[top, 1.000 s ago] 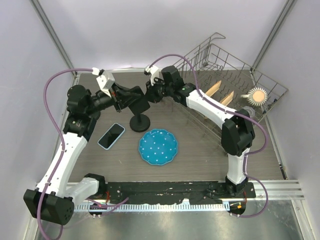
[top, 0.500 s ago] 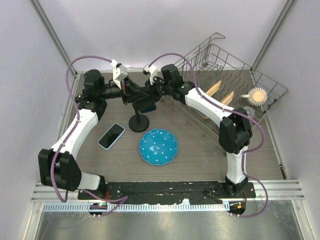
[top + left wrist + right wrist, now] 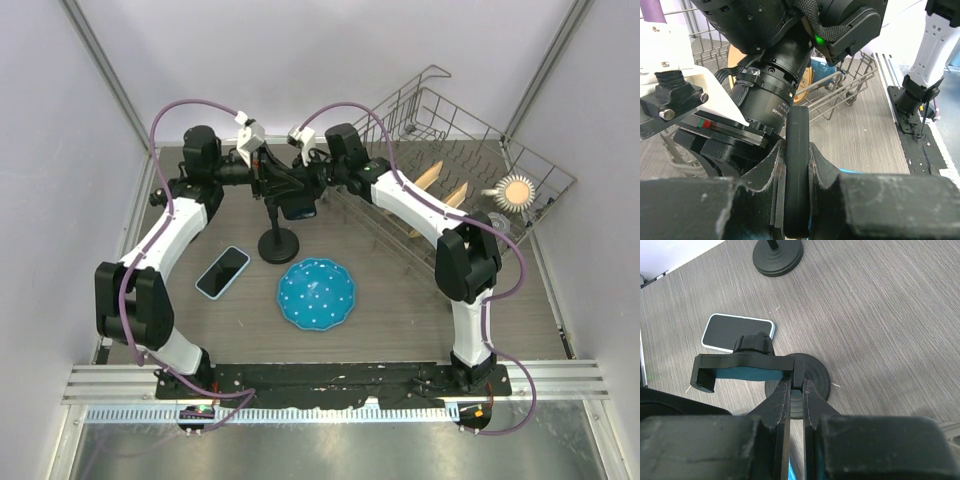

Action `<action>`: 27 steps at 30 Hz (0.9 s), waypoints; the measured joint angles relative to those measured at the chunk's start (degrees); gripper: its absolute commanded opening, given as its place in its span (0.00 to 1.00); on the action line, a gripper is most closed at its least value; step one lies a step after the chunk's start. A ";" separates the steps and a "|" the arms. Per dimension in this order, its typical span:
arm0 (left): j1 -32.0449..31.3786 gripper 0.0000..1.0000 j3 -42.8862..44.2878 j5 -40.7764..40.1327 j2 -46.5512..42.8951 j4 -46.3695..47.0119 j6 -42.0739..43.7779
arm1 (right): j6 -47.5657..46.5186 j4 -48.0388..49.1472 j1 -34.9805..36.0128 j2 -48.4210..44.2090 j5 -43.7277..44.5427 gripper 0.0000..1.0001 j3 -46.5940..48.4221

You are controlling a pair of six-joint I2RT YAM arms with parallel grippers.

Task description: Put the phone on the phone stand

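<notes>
The phone (image 3: 222, 272), black screen with a light blue rim, lies flat on the table left of the phone stand's round base (image 3: 279, 245). It also shows in the right wrist view (image 3: 737, 332). The stand's black cradle (image 3: 298, 203) sits atop its pole. My left gripper (image 3: 272, 182) is shut on the cradle from the left; its fingers (image 3: 822, 170) pinch a thin black edge (image 3: 797, 150). My right gripper (image 3: 312, 185) is shut on the cradle's end (image 3: 799, 372) from the right. The cradle (image 3: 742, 365) holds no phone.
A blue dotted plate (image 3: 317, 294) lies just in front of the stand base. A wire dish rack (image 3: 460, 150) with wooden utensils and a round brush stands at the back right, close behind my right arm. Walls close in the back and sides.
My left arm has swung toward the back and its gripper moved right, to the cradle. The cradle has turned but stayed about where it was. The phone and plate have not moved.
</notes>
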 measured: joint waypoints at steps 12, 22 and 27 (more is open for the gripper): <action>0.04 0.00 4.24 1.97 2.21 -10.67 9.42 | -3.45 -1.25 -0.61 1.42 -4.85 0.01 1.62; 1.49 0.00 4.24 1.46 3.91 -14.60 13.92 | -4.63 -2.60 -1.31 3.85 -8.85 0.01 4.79; 1.66 0.00 4.24 1.01 4.15 -15.87 15.58 | -4.00 -2.58 -1.51 4.33 -8.90 0.01 5.46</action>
